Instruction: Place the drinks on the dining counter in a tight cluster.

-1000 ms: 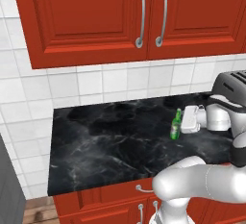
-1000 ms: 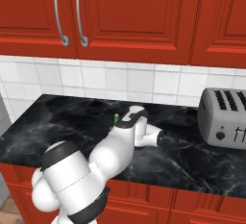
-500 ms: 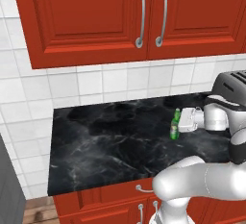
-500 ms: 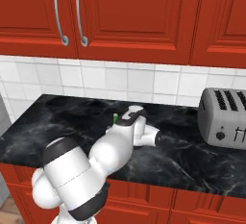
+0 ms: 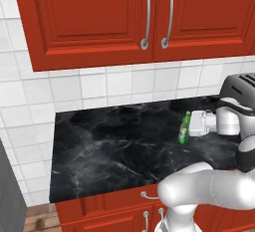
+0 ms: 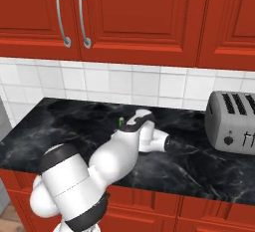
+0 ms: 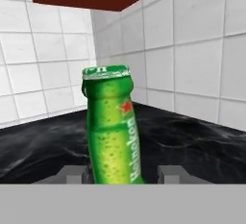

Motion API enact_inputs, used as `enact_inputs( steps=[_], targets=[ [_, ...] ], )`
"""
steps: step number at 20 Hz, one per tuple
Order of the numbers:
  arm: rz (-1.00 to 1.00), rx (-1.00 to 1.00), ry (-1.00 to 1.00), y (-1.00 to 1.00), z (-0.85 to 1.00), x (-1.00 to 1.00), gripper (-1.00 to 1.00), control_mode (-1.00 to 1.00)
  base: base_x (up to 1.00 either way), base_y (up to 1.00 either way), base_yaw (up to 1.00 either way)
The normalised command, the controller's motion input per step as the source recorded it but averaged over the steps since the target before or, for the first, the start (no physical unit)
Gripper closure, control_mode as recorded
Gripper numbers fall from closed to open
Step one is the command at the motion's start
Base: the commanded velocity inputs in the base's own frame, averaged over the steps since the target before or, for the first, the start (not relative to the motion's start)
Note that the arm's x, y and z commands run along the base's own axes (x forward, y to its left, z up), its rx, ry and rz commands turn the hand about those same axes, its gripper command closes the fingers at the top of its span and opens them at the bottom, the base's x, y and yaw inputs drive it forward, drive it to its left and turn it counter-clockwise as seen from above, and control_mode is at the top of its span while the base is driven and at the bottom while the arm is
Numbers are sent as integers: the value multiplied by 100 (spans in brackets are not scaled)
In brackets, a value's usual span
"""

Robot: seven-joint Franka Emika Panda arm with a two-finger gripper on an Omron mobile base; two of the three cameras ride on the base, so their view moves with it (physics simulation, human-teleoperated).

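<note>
1. While the gripper (image 7: pixel 122 172) reaches in level from the side, its 2 grey finger tips (image 7: pixel 72 174) stand on either side of the green bottle (image 7: pixel 113 131), low on its body. One tip looks to be against the glass and the other shows a narrow gap, so I cannot tell whether a firm hold has been made.
2. From the left base view, the gripper (image 5: pixel 193 124) sits right against the bottle (image 5: pixel 184 129), which stands upright with its cap up.
3. That bottle rests on the narrow black counter (image 5: pixel 109 146), towards its back, near the white tiled wall (image 5: pixel 99 86) and under the red wall cabinets (image 5: pixel 99 22).
4. Further along the same counter, well apart from the bottle, stands the silver toaster (image 6: pixel 231 121).
5. Progress, as I judge it: this drink is at the pick-up step and has not left the wall counter, so nothing shown here counts as placed.
6. What remains: close on the bottle, lift it, carry it to the dining counter, and set it down close beside the other 2 drinks. How those 2 stand I cannot say from these views.
</note>
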Motion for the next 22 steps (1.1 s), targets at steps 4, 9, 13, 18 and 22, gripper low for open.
enact_inputs(
  steps=[4, 9, 13, 18, 22],
  targets=[
    [0, 0, -8, 2, 39, -40, 100, -100, 0, 0, 0],
    [0, -1, -3, 7, 37, -32, 100, -100, 0, 0, 0],
    [0, -3, 0, 12, 33, -26, 100, -100, 0, 0, 0],
    [2, -2, -2, 7, 26, -22, 100, -100, 0, 0, 0],
    [-1, -4, 0, 9, 10, -8, 100, -100, 0, 0, 0]
  ],
)
